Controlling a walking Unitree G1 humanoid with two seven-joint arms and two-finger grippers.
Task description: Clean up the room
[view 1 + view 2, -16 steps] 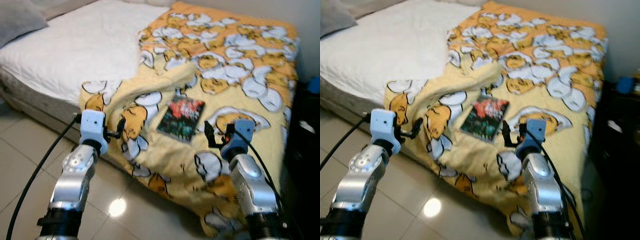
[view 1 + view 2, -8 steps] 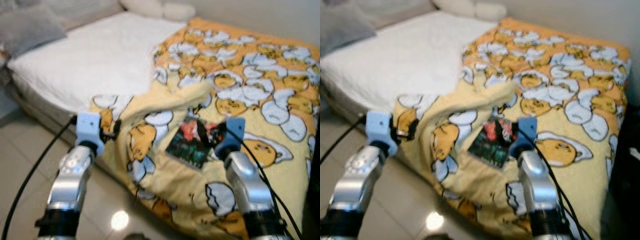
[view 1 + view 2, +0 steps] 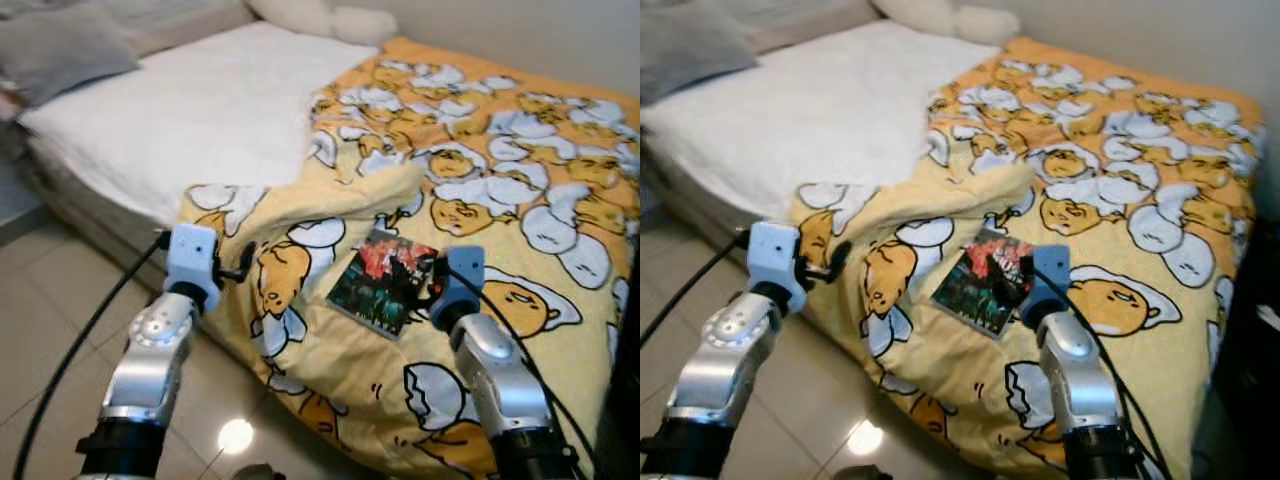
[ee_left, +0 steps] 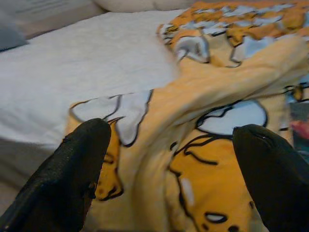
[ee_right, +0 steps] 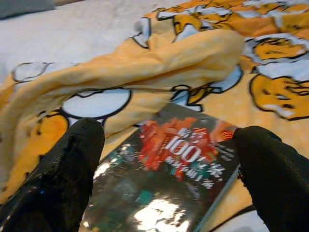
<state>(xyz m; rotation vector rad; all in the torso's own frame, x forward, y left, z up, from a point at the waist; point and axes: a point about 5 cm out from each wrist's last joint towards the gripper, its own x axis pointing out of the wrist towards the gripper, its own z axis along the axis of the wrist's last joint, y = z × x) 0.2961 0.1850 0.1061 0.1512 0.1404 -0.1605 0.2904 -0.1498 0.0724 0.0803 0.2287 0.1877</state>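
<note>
The near end of the book [image 5: 166, 174] is cut off by the frame edge in the right wrist view, and a bright glare washes out part of its glossy cover there. In the head views its cover print is too small to read. The right gripper [image 3: 437, 283] covers the book's right edge in the head views, so contact between them cannot be told. A raised fold of the yellow blanket [image 3: 380, 190] hides the bedding just behind it. The left gripper [image 4: 174, 174] shows blurred black fingers [image 4: 72, 169] cut off at the frame's lower edge. A grey pillow [image 3: 60, 40] runs off the upper left edge. Both arms are cut off at the bottom edge.
</note>
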